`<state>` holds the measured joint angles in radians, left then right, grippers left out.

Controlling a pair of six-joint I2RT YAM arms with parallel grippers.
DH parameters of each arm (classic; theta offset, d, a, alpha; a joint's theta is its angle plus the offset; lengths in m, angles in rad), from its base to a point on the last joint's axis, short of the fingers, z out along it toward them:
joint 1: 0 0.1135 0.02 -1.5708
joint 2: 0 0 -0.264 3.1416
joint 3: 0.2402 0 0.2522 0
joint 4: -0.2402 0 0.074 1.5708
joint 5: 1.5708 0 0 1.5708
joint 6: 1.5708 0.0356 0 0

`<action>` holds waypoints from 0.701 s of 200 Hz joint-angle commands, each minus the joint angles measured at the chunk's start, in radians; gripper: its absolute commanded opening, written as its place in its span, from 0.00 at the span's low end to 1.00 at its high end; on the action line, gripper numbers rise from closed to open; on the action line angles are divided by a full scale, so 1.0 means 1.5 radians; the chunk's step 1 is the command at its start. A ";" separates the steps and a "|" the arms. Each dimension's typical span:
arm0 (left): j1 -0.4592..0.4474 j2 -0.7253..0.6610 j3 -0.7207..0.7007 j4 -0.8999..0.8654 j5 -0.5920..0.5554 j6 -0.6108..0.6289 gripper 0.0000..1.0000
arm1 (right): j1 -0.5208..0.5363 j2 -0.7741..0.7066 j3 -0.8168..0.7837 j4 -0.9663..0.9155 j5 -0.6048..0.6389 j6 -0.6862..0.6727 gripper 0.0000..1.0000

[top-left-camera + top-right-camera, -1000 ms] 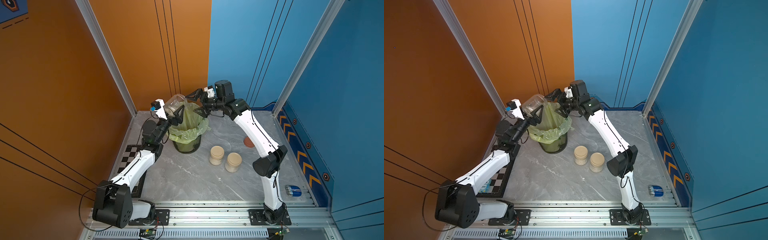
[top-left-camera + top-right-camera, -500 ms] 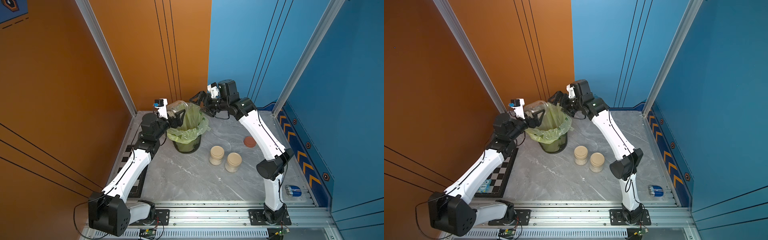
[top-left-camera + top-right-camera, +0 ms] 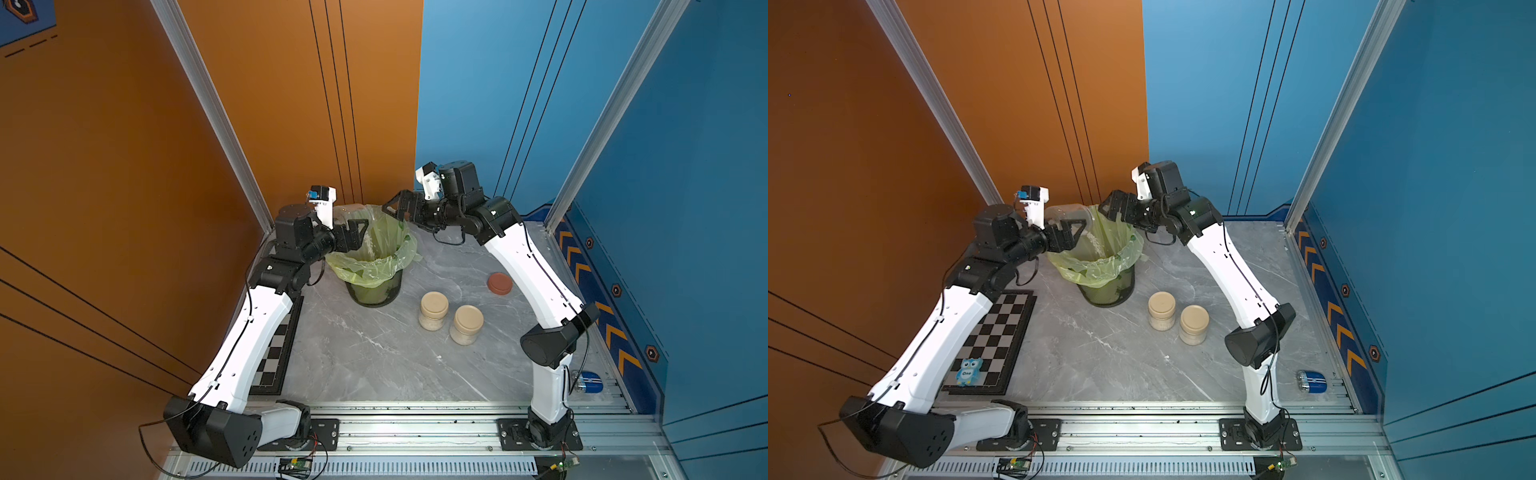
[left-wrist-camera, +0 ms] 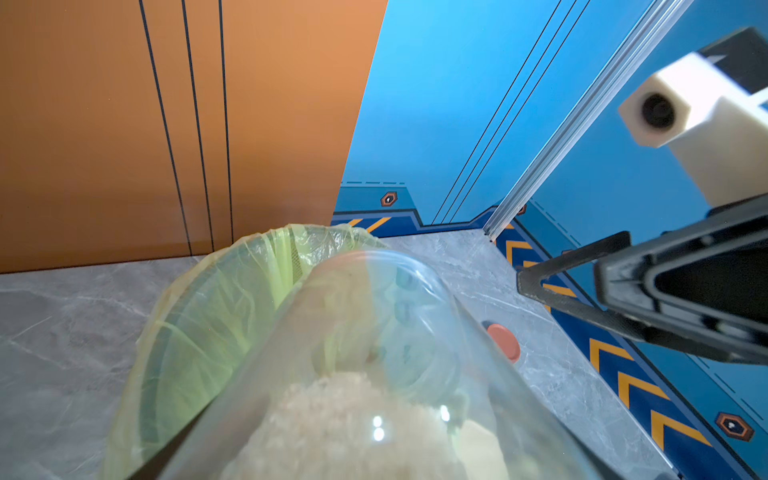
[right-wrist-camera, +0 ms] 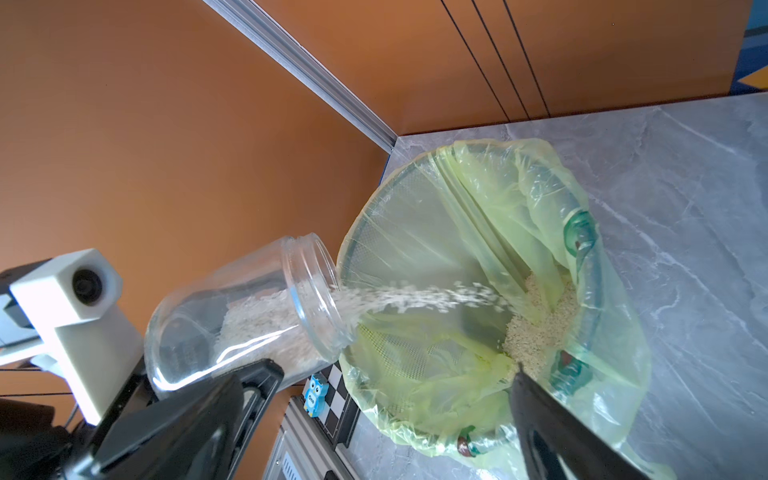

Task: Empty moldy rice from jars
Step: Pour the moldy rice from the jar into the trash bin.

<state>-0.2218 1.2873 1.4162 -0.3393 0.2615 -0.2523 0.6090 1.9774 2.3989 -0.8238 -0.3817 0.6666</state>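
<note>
At back-left corner of counter (image 3: 374,357), L gripper (image 3: 356,226) jaws clamp open jar (image 5: 232,328) tipped over bin (image 3: 374,293); moldy rice (image 5: 257,320) pours in. R gripper (image 3: 395,208) jaws wide, empty, near jar mouth.

Left arm: over the last second my left gripper (image 3: 356,226) turned to tip the jar, at about the same height, at the rim of the bin (image 3: 376,291). The jar (image 5: 245,320) it clamped stayed at about the same height and swung from a raised tilt to nearly on its side, mouth over the bin. A stream of rice (image 5: 415,297) was running from the mouth. I could not make out such a stream in the earlier top views. The black joint (image 3: 216,432) low on that arm swung lower and outward.

Right arm: my right gripper (image 3: 392,208), jaws wide apart, drew back slightly to the right. Its elbow (image 3: 548,345) settled lower and outward.
</note>
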 commanded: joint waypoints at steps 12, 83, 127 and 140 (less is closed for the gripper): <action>-0.001 0.023 0.096 -0.115 -0.022 0.028 0.00 | 0.011 -0.030 -0.020 -0.019 0.034 -0.055 1.00; -0.004 0.112 0.286 -0.321 -0.077 0.029 0.00 | 0.015 -0.033 -0.044 -0.018 0.035 -0.066 1.00; -0.005 0.194 0.439 -0.433 -0.110 0.020 0.00 | 0.011 -0.027 -0.049 -0.015 0.035 -0.071 1.00; -0.004 0.226 0.496 -0.474 -0.118 0.014 0.00 | 0.009 -0.026 -0.049 -0.013 0.035 -0.072 1.00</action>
<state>-0.2237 1.5757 2.0262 -0.9501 0.1299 -0.2253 0.6277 1.9644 2.3360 -0.8310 -0.3416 0.5816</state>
